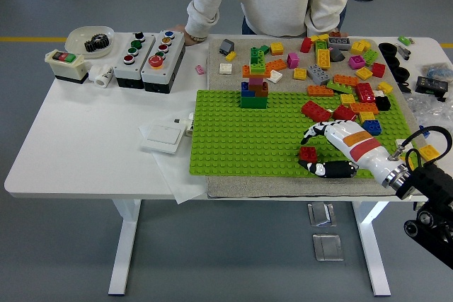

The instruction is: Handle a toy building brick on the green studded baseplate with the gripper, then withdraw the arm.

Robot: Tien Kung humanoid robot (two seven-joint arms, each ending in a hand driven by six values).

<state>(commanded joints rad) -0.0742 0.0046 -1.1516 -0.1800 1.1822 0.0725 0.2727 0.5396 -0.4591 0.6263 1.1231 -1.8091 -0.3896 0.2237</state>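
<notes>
Head view: right hand (pixel 333 148) hovers over the baseplate (pixel 241 139), fingers spread, red brick (pixel 308 153) just below its fingertips.

A: Where is there open room on the green baseplate (pixel 233 139)?

B: Its whole left and middle stretch is bare studs, from 6 to 9 o'clock.

A: And what blocks the way?

B: The stacked brick tower (pixel 254 84) stands at 11 o'clock. Loose bricks (pixel 340 79) crowd 1 to 2 o'clock. The right hand (pixel 338 148) lies over the 4 o'clock corner, a small red brick (pixel 308 153) just beside its fingers.
</notes>
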